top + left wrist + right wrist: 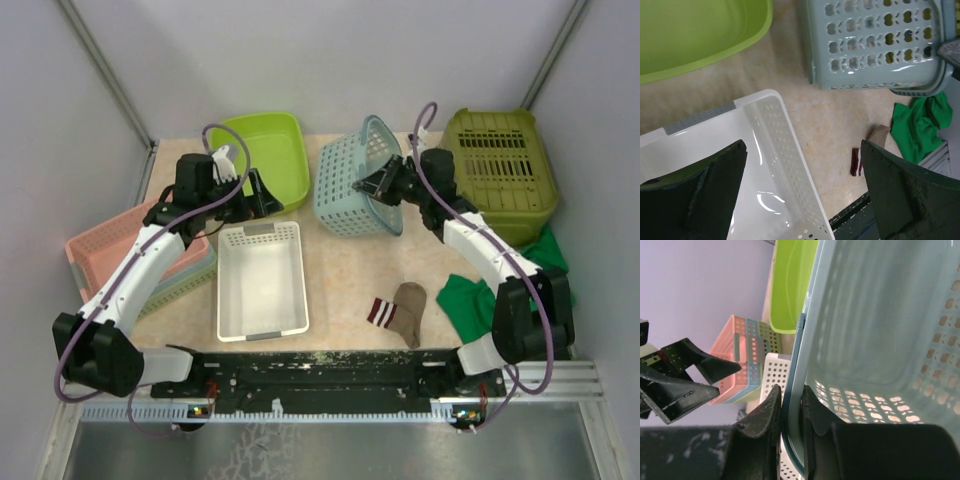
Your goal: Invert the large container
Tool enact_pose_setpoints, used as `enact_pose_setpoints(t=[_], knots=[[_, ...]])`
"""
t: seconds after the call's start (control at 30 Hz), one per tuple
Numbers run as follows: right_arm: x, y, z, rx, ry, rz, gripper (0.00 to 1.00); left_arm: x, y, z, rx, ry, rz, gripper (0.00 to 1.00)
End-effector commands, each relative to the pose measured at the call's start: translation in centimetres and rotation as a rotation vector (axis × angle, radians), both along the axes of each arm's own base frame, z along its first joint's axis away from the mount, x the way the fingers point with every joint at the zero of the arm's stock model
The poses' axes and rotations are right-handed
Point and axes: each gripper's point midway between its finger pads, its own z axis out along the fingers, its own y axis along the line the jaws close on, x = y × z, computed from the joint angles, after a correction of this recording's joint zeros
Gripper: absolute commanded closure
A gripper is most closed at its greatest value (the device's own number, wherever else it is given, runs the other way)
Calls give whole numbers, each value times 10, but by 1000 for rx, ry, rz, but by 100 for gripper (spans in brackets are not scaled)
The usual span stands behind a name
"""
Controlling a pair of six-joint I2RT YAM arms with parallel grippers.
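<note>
The large pale blue-green perforated basket [345,190] is tipped on its side at the middle back of the table, its opening facing right. My right gripper [378,188] is shut on the basket's rim. In the right wrist view the fingers [767,415] pinch the darker rim edge [796,365], with the basket's inside [880,315] to the right. My left gripper [262,195] is open and empty, hovering over the far end of the white bin [262,275]. The left wrist view shows the left gripper [804,150] above the bin's corner [765,130], well apart from the basket [875,45].
A lime green tub [265,150] sits at the back left and an olive crate [500,170] at the back right. Stacked pink and blue baskets [110,250] stand at the left. A striped brown sock [400,310] and green cloth [470,300] lie at the front right.
</note>
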Motion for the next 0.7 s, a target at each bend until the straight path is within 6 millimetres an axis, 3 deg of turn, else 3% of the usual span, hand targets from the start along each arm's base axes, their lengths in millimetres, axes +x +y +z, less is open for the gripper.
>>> enact_pose_setpoints(t=[0.0, 0.13, 0.3, 0.43, 0.57, 0.67], knots=[[-13, -3, 39, 260, -130, 153, 100, -4, -19, 29, -79, -81, -116, 1], [-15, -23, 10, 264, -65, 133, 100, -12, -30, 30, -125, -73, -189, 1], [-10, -49, -34, 5, 64, 21, 71, -14, -36, 21, -155, -40, -219, 1], [-12, -69, -34, -123, 81, -68, 47, -8, -38, 10, -167, -4, -186, 1], [-18, -84, -22, -230, 83, -151, 33, -1, -37, 3, -159, -22, -142, 1], [-20, -97, -7, -339, 59, -245, 32, 2, -43, 3, -144, -71, -145, 1]])
